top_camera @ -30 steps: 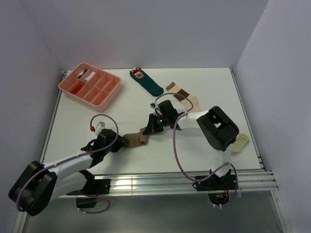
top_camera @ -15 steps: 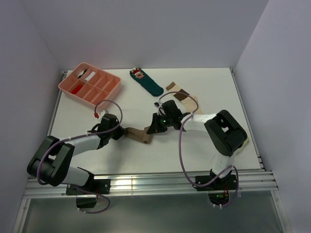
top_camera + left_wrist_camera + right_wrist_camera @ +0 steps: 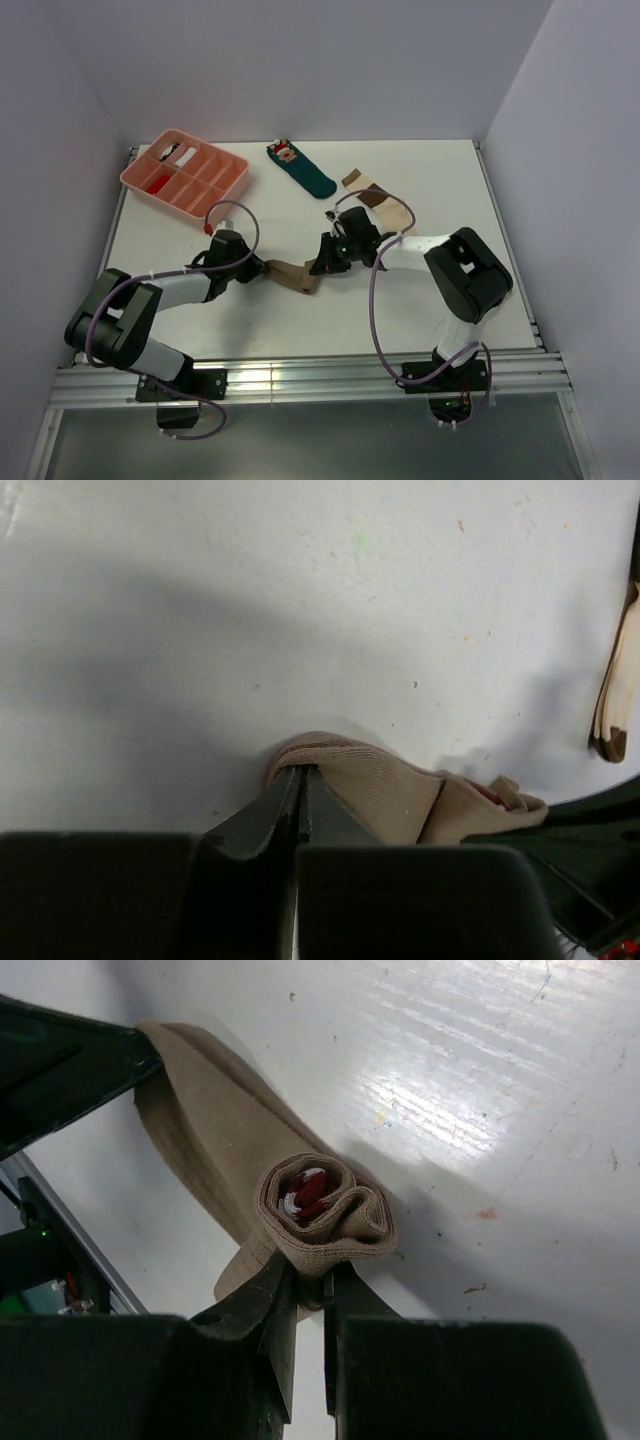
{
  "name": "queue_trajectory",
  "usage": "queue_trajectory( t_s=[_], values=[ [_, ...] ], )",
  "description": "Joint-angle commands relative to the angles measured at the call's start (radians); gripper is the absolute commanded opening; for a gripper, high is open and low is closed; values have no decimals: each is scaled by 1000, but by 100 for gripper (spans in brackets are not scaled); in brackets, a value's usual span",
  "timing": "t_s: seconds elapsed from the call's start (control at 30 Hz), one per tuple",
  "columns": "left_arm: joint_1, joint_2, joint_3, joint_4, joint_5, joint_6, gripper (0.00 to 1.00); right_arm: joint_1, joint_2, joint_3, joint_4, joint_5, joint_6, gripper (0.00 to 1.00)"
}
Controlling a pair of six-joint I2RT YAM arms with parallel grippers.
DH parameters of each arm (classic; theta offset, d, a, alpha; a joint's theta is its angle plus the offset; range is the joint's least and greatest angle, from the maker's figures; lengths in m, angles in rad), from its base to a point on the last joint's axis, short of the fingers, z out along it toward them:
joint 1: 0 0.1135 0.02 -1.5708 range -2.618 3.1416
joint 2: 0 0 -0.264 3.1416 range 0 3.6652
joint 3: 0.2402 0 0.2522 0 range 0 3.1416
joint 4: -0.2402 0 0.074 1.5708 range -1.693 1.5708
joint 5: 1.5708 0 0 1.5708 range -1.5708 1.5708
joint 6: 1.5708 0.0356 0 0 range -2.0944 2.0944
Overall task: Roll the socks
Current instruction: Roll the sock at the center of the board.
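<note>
The banded sock is partly hidden behind the right arm. Something red and white inside the roll is unclear. The tan sock lies mid-way across the table, bare surface around it, long axis left-right. The left gripper pinches its flat end; the right gripper pinches its rolled end.

Tan sock sits mid-table, plain ribbed brown fabric. One end is curled into a tight roll with red and white showing in its core; the rest trails out flat and creased. Banded sock is cream with dark brown and tan bands, lying unrolled and flat farther back right, apart from it.
</note>
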Motion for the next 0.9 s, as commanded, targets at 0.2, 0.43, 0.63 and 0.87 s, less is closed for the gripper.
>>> queue_trajectory(
  t_s=[0.2,0.43,0.63,0.87],
  values=[
    [-96,-129,76,-38,-85,91,36,37,68,140,-233,152,-60,0],
    [-235,-215,153,-138,-225,165,45,54,100,232,-386,258,-56,0],
    [-354,-236,112,-83,-274,220,58,85,149,364,-562,334,-40,0],
    [-498,-282,15,-12,-419,314,77,101,200,480,-721,355,19,0]
  ],
)
